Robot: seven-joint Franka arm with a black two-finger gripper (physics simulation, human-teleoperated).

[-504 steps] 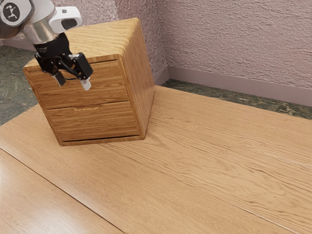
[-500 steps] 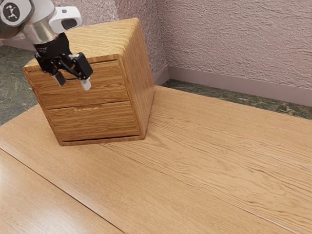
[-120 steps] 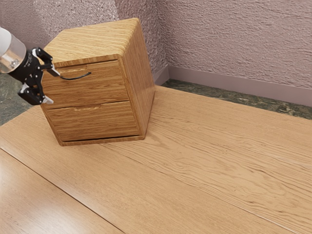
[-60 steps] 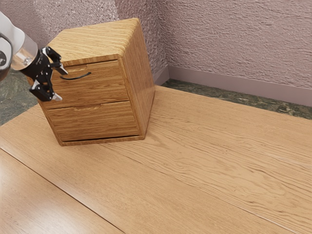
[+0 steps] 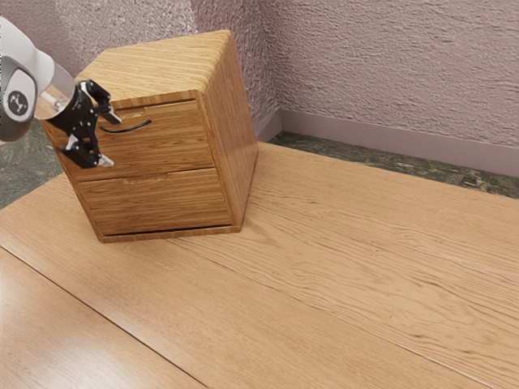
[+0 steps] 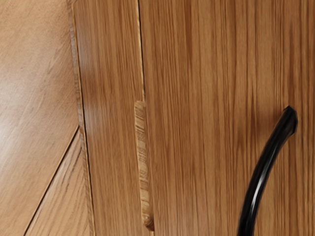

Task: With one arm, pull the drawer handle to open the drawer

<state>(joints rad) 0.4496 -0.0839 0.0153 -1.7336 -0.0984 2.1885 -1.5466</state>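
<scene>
Wooden table [image 5: 340, 267] carries a cabinet [image 5: 162, 69]; wide-spread jaws cover one end of its drawer handle [image 5: 136, 127].

Rough pink plastered wall [image 5: 389, 65] noted behind pincer [image 5: 108, 140]; mauve skirting [image 5: 405, 143] at wall foot; mottled grey-green floor [image 5: 16, 174] seen past pincer; wood-grain table [image 5: 324, 275] below.

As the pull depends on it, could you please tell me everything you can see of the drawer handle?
The drawer handle is a thin, glossy black bar, bowed outward from the upper drawer front near its top edge. The open gripper stands at its end toward the exterior view's left; whether they touch cannot be told.
</scene>
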